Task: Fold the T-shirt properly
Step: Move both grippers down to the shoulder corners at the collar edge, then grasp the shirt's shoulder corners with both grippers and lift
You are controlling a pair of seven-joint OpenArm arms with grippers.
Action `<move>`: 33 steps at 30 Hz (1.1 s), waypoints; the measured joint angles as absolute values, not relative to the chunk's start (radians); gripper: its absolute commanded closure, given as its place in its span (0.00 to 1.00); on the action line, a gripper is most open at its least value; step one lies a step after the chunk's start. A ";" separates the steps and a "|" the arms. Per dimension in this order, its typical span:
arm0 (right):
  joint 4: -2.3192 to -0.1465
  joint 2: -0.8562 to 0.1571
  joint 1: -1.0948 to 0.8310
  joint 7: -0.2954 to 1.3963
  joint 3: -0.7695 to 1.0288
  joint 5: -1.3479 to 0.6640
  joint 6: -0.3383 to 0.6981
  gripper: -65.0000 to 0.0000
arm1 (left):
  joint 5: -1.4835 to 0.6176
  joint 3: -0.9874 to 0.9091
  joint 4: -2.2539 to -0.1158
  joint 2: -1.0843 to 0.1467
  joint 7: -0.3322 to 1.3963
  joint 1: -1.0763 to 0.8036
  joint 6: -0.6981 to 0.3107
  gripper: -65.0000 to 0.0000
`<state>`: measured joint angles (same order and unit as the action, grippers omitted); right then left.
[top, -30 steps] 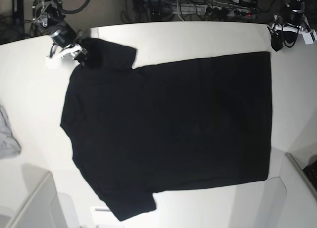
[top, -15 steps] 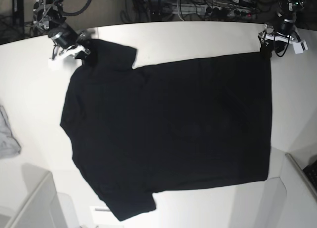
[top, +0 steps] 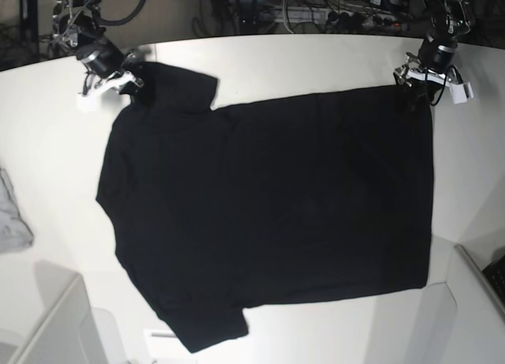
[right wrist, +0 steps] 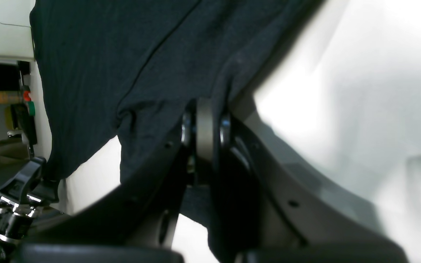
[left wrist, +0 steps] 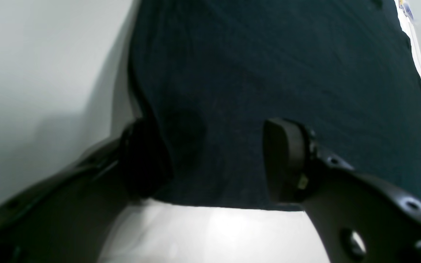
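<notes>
Black T-shirt (top: 268, 214) lies spread flat on the white table (top: 316, 60), plain side up, smooth with only faint wrinkles, both short sleeves out at the base view's left. Right gripper (right wrist: 203, 120) is clamped tight on the upper sleeve, fabric bunched around its pads. Left gripper (left wrist: 214, 160) sits spread wide at the hem corner, one finger (left wrist: 283, 164) over the cloth, nothing pinched.
</notes>
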<state>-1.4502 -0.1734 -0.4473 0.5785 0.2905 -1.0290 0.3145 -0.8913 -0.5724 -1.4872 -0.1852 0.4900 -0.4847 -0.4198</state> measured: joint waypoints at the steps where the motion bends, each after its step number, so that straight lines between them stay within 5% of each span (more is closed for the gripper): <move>1: -1.450 -0.173 -0.447 0.579 0.290 -1.029 0.315 1.00 | -0.891 -0.572 -1.487 -0.185 0.490 -0.484 -0.420 0.36; 6: -1.450 -0.174 -0.447 0.578 0.290 -1.029 0.315 1.00 | -0.891 -0.572 -1.485 -0.183 0.491 -0.479 -0.419 0.43; 14: -1.450 -0.176 -0.447 0.580 0.288 -1.029 0.315 1.00 | -0.886 -0.572 -1.441 -0.183 0.506 -0.461 -0.416 0.99; 33: -1.592 -0.166 -0.578 0.603 0.319 -1.018 0.260 1.00 | -0.865 -0.568 -1.611 -0.203 0.540 -0.602 -0.338 1.00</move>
<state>-1.5921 -0.1658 -0.5777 0.6029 0.3187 -1.0176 0.2604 -0.8646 -0.5678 -1.6112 -0.2031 0.5400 -0.6018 -0.3378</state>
